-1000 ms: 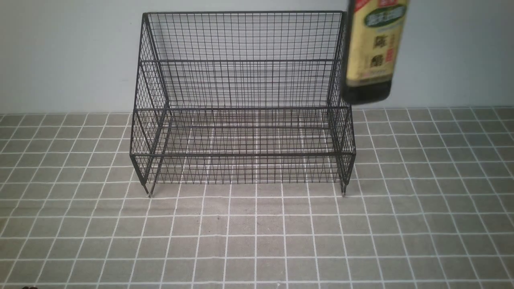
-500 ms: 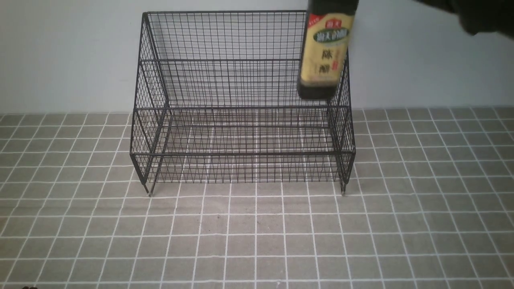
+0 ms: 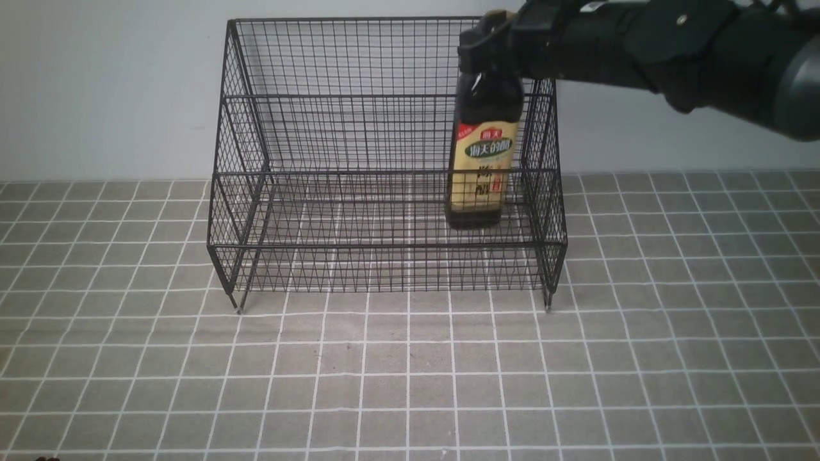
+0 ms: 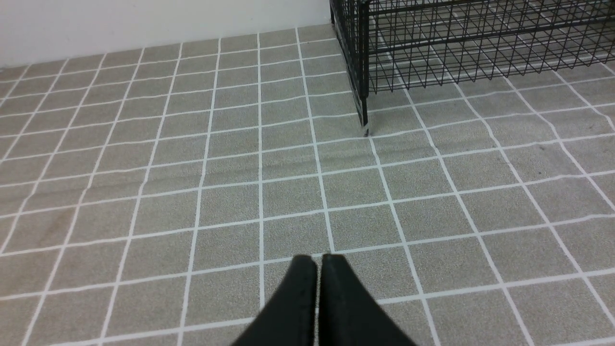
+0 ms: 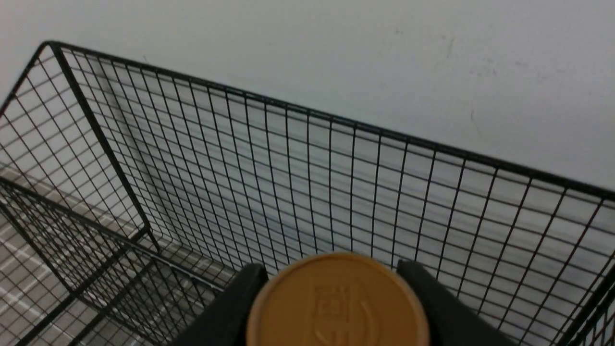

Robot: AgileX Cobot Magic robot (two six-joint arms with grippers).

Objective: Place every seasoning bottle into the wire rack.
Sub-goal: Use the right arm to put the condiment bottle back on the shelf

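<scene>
My right tool (image 3: 490,54) grips the Haitian vinegar bottle (image 3: 485,150), its label reading "海天的醋"; below the tool, it's within the wire rack (image 3: 387,173). Only the right wrist view shows the cap's (image 5: 336,302) embossed top. My left tool (image 4: 319,262) looks shut.

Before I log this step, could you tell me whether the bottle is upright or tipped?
Nearly upright, leaning slightly: the bottle's base sits a little left of its neck.

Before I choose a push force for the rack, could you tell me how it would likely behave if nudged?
The rack would probably keep its shape, since thick wire frames its mesh. It looks fairly light for its size, being mostly open wire, so it may slide. Its tall back and short legs suggest a high push could tip it.
</scene>
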